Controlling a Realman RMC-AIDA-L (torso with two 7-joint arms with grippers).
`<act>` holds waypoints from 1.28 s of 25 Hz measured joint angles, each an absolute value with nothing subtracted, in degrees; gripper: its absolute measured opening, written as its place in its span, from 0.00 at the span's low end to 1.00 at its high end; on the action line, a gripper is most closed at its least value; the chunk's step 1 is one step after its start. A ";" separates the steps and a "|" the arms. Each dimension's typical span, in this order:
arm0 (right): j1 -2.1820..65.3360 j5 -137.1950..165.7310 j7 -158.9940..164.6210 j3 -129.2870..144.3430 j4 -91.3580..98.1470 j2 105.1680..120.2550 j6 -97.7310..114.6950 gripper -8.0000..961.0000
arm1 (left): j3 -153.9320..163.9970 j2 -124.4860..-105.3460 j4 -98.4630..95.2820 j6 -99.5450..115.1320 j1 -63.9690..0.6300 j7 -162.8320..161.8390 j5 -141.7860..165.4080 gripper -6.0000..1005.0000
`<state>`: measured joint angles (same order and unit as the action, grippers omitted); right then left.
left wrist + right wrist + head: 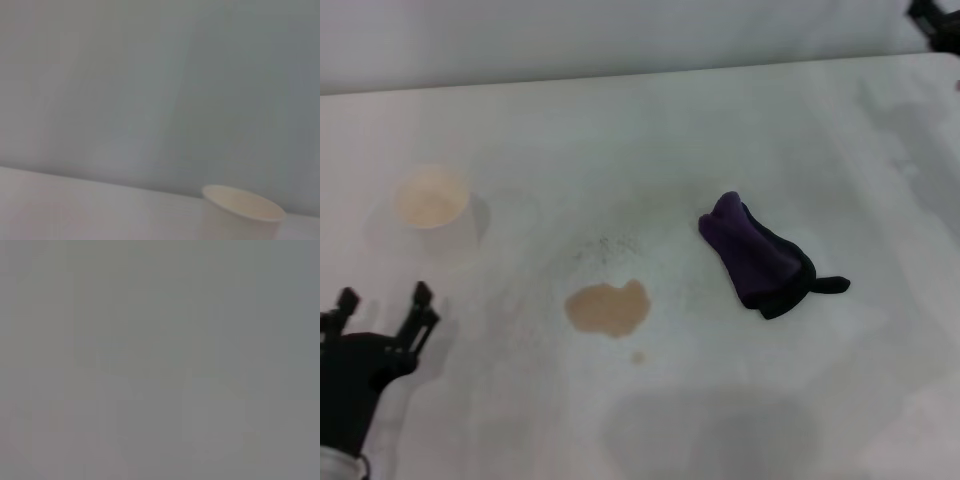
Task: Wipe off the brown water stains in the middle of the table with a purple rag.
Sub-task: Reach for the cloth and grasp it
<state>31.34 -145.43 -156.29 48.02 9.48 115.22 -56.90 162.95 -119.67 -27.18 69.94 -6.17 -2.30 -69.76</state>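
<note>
The tabletop (720,130) is a broad matte white surface marked with faint grey smudges. Near its centre lie the brown water stains (608,307): a flat, light tan-brown blot with a wavy, irregular outline, plus one tiny dot of the same colour just beside its near-right edge.

The purple rag (756,256) rests on the tabletop to the right of the stains and apart from them. It is a bunched, soft dark purple cloth with black edging and a short black tail projecting to the right. Nothing touches it.

A pale cup (431,197) with a tan interior stands upright at the left side of the tabletop, well apart from the stains. In the left wrist view the same cup (242,212) shows a thin round rim and smooth wall against a plain grey background.

The left end effector (380,310), black and rigid, hovers at the near-left corner with its two fingers spread apart and nothing between them. The right end effector (935,20) is only partly visible at the far-right corner; its finger state cannot be determined. The right wrist view shows a uniform grey field only
</note>
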 joint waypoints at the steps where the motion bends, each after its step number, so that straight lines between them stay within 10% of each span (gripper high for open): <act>1: 30.52 -144.94 -151.07 54.79 12.41 114.85 -55.05 0.91 | 162.93 -119.65 -27.10 72.18 -4.81 -2.34 -70.01 0.89; 15: 30.55 -82.00 -86.54 75.39 46.39 112.42 -43.67 0.90 | 162.86 -119.41 -25.15 78.76 -5.10 -2.54 -75.84 0.89; 22: 32.88 -46.63 -62.60 75.84 62.73 115.40 -63.30 0.90 | 162.28 -119.33 -24.27 78.95 -7.47 -2.56 -76.05 0.89; 32: 29.52 -31.49 -40.10 83.48 83.02 115.45 -80.96 0.90 | 159.49 -119.37 -23.79 79.02 -8.59 -2.71 -76.12 0.89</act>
<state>29.52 -31.49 -40.10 83.48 83.02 115.45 -80.96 159.49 -119.37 -23.79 79.02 -8.59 -2.70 -76.12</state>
